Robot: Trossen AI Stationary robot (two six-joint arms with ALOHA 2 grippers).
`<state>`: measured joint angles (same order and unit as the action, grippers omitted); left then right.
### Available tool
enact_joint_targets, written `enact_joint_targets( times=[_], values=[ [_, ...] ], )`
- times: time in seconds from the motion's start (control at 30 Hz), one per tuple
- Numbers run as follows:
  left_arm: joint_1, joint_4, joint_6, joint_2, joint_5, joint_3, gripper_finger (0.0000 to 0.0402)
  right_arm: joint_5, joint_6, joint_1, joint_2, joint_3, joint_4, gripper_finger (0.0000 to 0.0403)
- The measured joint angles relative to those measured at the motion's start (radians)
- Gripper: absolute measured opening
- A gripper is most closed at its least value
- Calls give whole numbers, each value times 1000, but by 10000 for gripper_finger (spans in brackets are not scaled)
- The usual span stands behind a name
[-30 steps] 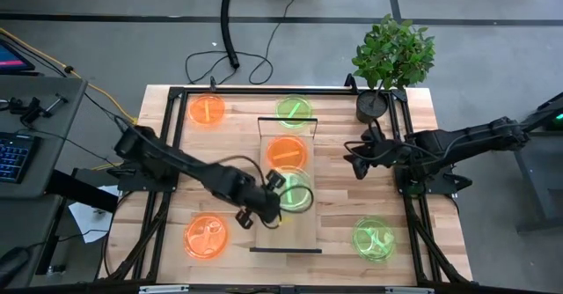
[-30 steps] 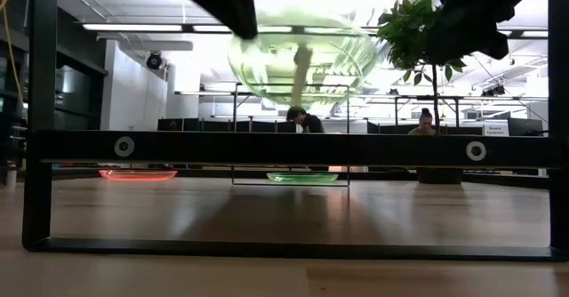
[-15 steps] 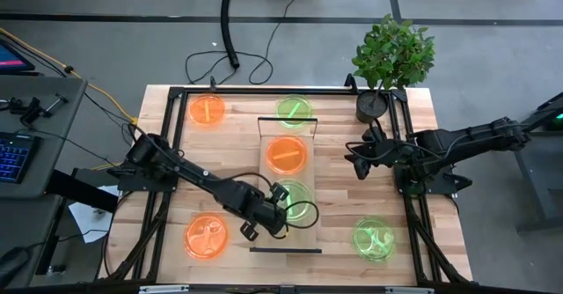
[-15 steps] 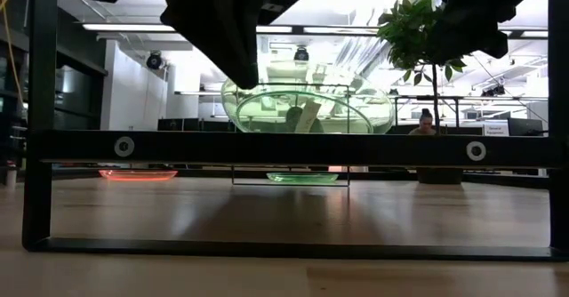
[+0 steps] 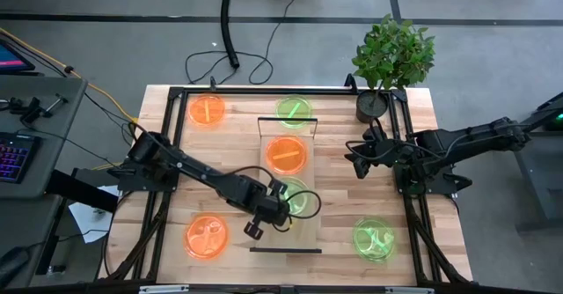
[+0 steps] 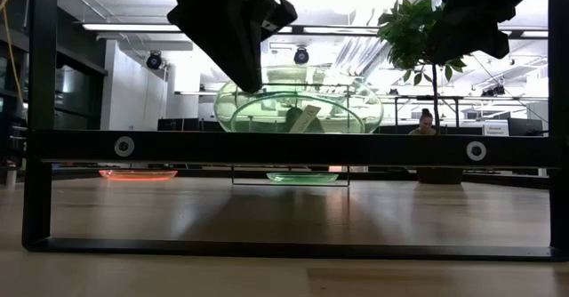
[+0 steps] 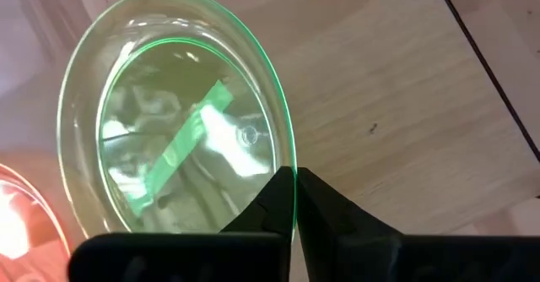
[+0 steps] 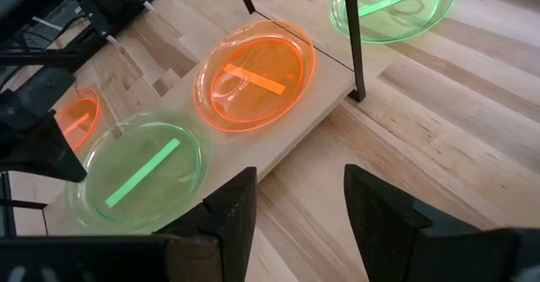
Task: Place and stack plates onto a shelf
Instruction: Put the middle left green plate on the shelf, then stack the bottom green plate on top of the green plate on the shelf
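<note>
We are looking at the big wooden table [image 5: 167, 153] first, and the long shelf [image 5: 303, 232] is lying down its middle. On the shelf an orange plate [image 5: 287, 154] is already sitting. A second orange plate [image 5: 207, 111] and a green plate [image 5: 294, 110] are waiting on the table at the far end, and a third orange plate [image 5: 206, 237] and another green plate [image 5: 373, 238] are waiting at the near end.

We are holding one more green plate [image 5: 296, 201] in our left gripper [image 5: 274, 204], with the two fingers pinched tight on its rim. A second ago this plate was tipped up and riding high. Now it is lying almost flat and sitting lower, above the shelf's near half, next to the orange plate there. Even in the low view we cannot tell how near its bottom is to the board, or if it is touching yet.

So we are thinking the plate is on its way to being put down, and making sure it is resting on the board before letting go is the next thing for us to do. After that, four plates are waiting for us.

Our right gripper [image 5: 356, 159] is resting above the table beside the shelf, and its fingers are spread apart with nothing in them. It has not moved at all
</note>
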<state>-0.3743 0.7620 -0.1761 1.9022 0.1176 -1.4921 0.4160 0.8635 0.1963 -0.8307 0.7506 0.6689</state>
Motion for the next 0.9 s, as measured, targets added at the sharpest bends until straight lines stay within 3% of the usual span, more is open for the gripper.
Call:
enact_joint_targets(
  times=[0.57, 0.9],
  values=[
    [27, -2, 38, -1, -97, 0, 102, 0, 30, 0, 0, 0, 0, 161],
    [137, 37, 176, -113, -289, 0, 108, 0, 56, 0, 0, 0, -6, 161]
  ],
)
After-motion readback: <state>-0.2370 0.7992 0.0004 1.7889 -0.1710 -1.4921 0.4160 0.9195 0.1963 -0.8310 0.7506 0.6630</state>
